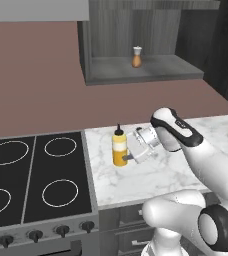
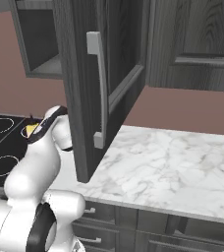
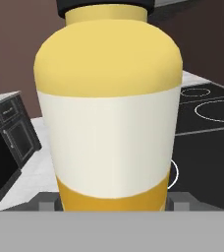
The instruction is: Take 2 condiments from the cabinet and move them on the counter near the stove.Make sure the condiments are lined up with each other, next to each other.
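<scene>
The yellow squeeze bottle (image 1: 119, 147) with its dark nozzle is held upright just above the white marble counter (image 1: 156, 172), just right of the stove (image 1: 36, 175). My gripper (image 1: 122, 156) reaches in from the right and is shut on the bottle's lower body. In the hand view the bottle (image 3: 109, 123) is very close, with my gripper (image 3: 114, 202) at its base, a fingertip (image 3: 47, 202) pressed against each side. A sliver of the bottle (image 2: 31, 129) shows behind my arm. The small brown shaker (image 1: 137, 57) stands on the shelf of the open cabinet (image 1: 136, 72).
The cabinet's open door (image 2: 104, 88) with its grey handle hangs out over the counter (image 2: 168, 162), just right of my arm. Knobs (image 1: 46, 232) line the stove's front. Dark drawers sit below the marble edge.
</scene>
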